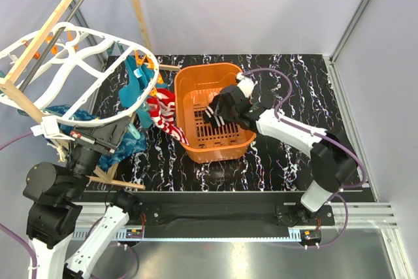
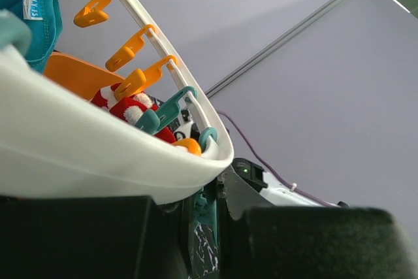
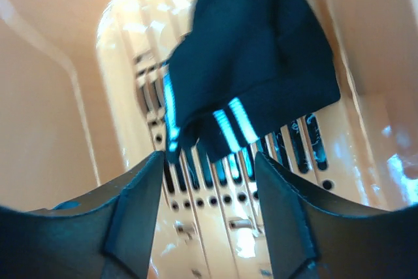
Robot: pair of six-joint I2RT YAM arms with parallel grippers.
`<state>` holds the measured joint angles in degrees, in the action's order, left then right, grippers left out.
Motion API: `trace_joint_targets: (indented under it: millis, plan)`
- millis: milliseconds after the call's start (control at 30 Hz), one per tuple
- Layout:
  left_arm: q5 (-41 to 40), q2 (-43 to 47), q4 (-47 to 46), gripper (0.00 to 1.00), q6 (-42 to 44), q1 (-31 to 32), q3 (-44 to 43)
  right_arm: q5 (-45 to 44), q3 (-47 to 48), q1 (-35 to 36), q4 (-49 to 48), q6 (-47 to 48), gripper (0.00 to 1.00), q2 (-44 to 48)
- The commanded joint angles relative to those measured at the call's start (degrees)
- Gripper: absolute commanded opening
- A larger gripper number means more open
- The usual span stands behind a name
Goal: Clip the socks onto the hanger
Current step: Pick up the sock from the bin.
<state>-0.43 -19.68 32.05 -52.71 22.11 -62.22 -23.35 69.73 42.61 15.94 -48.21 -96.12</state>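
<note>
Left pincer (image 1: 70, 134): clamped tight on the near rim of the hanger, high above the left edge of the desk. In the left wrist view the white rim curves just above its dark fingers.
Hanger (image 2: 98, 155): a white oval rack held tilted in the air at far left, under a slanting wooden pole (image 1: 52, 27). Orange pegs (image 2: 140, 80) line its rim.
Cloth (image 1: 136, 86): teal, hanging from the right end of the hanger.
Striped sock (image 1: 163, 110): red and white, dangling at the right end of the hanger just beside the basket's left wall. Which peg holds it cannot be made out.
Basket (image 1: 196, 73): orange plastic with a slotted floor, standing mid-desk on the black marbled top (image 1: 294, 89).
Right pincer (image 3: 209, 158): reached down inside the basket, jaws spread apart with nothing between them.
Dark sock (image 3: 261, 63): black with a few bright stripes, crumpled on the basket floor just beyond the right fingertips and not gripped. The view is blurred, and contact with the tips cannot be told.
</note>
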Motion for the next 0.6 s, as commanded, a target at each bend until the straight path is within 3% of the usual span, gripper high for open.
trace_joint_targets:
  millis: [0, 100, 133, 233, 433, 567]
  plan:
    - [2.10, -0.62, 0.38, 0.00, 1.47, 0.48, -0.63, 9.94, 4.44, 0.54, 3.39, 21.17, 0.67, 4.18]
    - [1.92, -0.53, 0.38, 0.00, 1.38, 0.48, -0.36, 18.58, 10.66, 0.46, 7.59, 39.28, 0.71, 2.00]
    - [2.18, -0.62, 0.29, 0.00, 1.29, 0.48, -0.36, 22.18, 16.51, 0.54, 13.00, 47.07, 0.73, -1.50]
    - [3.06, -0.62, -0.50, 0.00, 0.50, 0.48, 0.43, 22.30, 31.53, 0.28, 26.62, 57.39, 0.72, -8.45]
    - [2.45, -0.18, 1.34, 0.00, 0.85, 0.48, -0.80, 23.44, 53.10, -1.65, 43.00, 63.14, 0.72, -25.85]
    - [1.75, -0.18, 2.14, 0.00, 1.38, 0.48, -1.68, 21.95, 59.02, -2.27, 46.98, 62.97, 0.76, -32.02]
